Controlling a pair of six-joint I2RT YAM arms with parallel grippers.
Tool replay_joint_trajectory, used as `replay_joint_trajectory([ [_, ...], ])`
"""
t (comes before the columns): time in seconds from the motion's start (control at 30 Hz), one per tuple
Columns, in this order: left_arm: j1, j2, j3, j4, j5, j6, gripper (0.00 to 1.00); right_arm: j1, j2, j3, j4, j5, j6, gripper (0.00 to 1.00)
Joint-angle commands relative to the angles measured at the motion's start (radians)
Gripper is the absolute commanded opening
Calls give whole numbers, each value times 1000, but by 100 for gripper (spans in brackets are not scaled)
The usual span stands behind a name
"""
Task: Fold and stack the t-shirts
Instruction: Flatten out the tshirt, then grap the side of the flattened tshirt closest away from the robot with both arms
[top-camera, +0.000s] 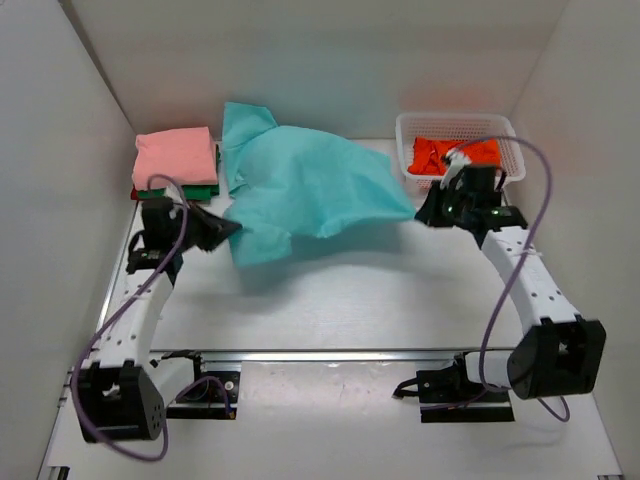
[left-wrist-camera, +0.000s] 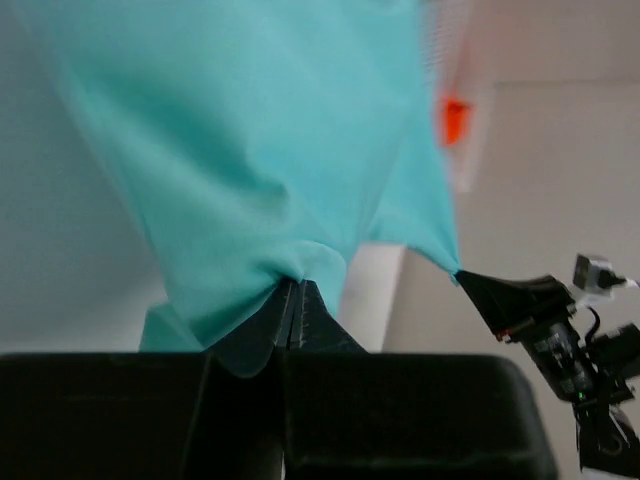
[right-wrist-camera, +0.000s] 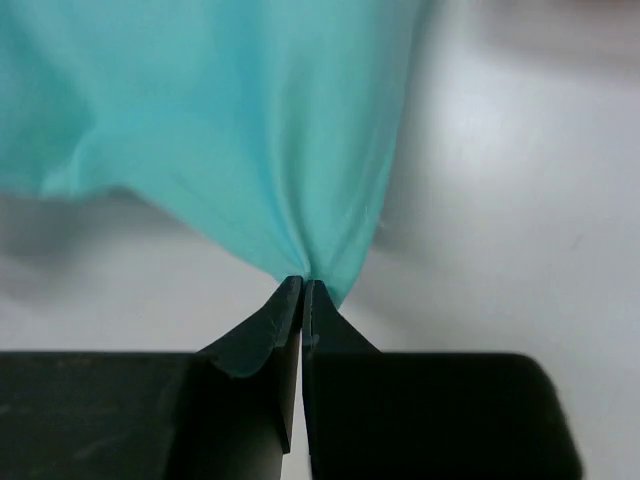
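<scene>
A white desk (top-camera: 330, 300) with white walls around it. At its far left corner lies a stack of folded shirts: a pink shirt (top-camera: 175, 157) on top, a green shirt (top-camera: 185, 190) beneath, and a red shirt (top-camera: 135, 194) at the bottom. At the far right stands a white mesh basket (top-camera: 455, 122) holding an orange shirt (top-camera: 440, 156).

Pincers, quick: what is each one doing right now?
Left pincer: closed, gripping a bunched edge of the teal t-shirt.
Right pincer: closed, gripping the same teal t-shirt at its other end.

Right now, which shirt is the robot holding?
The teal t-shirt, pinched by the left gripper and right gripper; the salmon-pink t-shirt lies folded, the orange t-shirt sits in the basket.
</scene>
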Motion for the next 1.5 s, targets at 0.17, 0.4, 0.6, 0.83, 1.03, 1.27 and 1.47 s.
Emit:
replay_joint_trajectory([
  [0.17,-8,-27,-369,-145,-40,35,80,48,50,-405,52,-45,-1,0],
  [0.4,-19,-1,-347,-249,-102,137,78,57,88,-455,72,-40,7,0],
  [0.6,-26,134,-72,-441,-505,258,63,39,87,-462,78,-49,4,0],
  [0.83,-36,306,-3,-491,-664,369,67,30,85,-438,70,-53,13,0],
  [1.03,-86,338,-121,-427,-672,404,67,21,67,-446,67,-60,15,0],
  [1.27,-108,433,-132,-358,-656,430,70,25,73,-441,62,-60,21,0],
  [1.47,-91,494,-116,-289,-653,436,67,22,72,-445,55,-59,12,0],
])
